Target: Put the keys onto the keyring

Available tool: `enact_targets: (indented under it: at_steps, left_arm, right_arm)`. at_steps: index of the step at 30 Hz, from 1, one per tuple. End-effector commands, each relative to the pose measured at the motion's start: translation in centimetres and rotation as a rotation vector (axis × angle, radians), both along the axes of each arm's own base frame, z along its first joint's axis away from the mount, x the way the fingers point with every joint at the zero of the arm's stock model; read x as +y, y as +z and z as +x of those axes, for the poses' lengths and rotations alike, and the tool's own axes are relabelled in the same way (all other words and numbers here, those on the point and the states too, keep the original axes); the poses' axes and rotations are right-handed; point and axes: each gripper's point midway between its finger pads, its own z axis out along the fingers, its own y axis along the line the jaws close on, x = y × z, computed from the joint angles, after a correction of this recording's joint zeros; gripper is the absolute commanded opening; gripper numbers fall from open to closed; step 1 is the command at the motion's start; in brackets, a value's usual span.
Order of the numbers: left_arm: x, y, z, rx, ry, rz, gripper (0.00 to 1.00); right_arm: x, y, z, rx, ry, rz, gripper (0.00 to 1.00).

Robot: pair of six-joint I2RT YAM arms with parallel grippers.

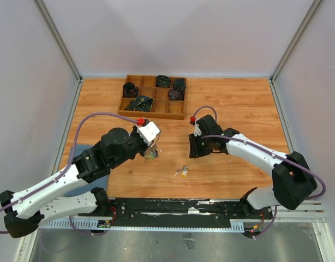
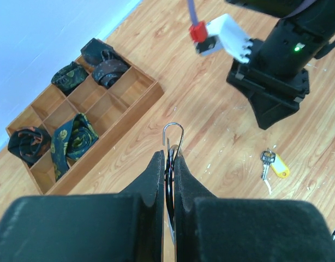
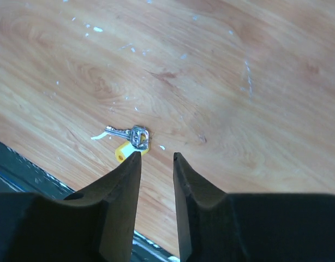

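Observation:
My left gripper (image 2: 168, 155) is shut on the keyring (image 2: 173, 134); a thin silver wire loop pokes out past the fingertips. From above, that gripper (image 1: 151, 150) hovers over the table's middle with small coloured bits hanging under it. One silver key with a yellow tag (image 1: 183, 172) lies flat on the wood, also seen in the left wrist view (image 2: 273, 162) and the right wrist view (image 3: 131, 140). My right gripper (image 3: 156, 156) is open a little, with nothing between its fingers, just above and to the right of that key. In the top view the right gripper (image 1: 196, 152) faces the left one.
A wooden compartment tray (image 1: 156, 116) with dark rolled items stands at the back of the table, its rim (image 2: 110, 147) behind the left gripper. A black rail (image 1: 173, 207) runs along the near edge. White flecks dot the wood.

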Motion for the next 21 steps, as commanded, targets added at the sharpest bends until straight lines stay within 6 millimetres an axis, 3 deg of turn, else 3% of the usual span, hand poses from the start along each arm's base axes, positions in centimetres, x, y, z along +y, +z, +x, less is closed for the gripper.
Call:
enact_targets:
  at_steps: [1,6,10,16,21]
  left_arm:
    - [-0.1,0.7,0.9,-0.022,0.044,-0.058,0.01]
    - [-0.1,0.6,0.8,-0.031,0.035,-0.070,0.01]
    - [0.2,0.7,0.5,-0.037,0.026,-0.079,0.00]
    - [0.6,0.7,0.1,-0.039,0.020,-0.085,0.00]
    - [0.8,0.4,0.0,-0.038,0.021,-0.087,0.01]
  right_arm:
    - [-0.5,-1.0,-0.2,0.046,-0.388,0.018,0.38]
    - [0.5,-2.2,-2.2,0.033,-0.560,-0.027,0.43]
    - [-0.1,-2.2,-2.4,0.003,-0.660,-0.070,0.42]
    - [-0.7,-2.0,-2.5,-0.034,-0.712,-0.162,0.38]
    - [0.3,-2.8,-2.6,-0.004,-0.690,-0.227,0.33]
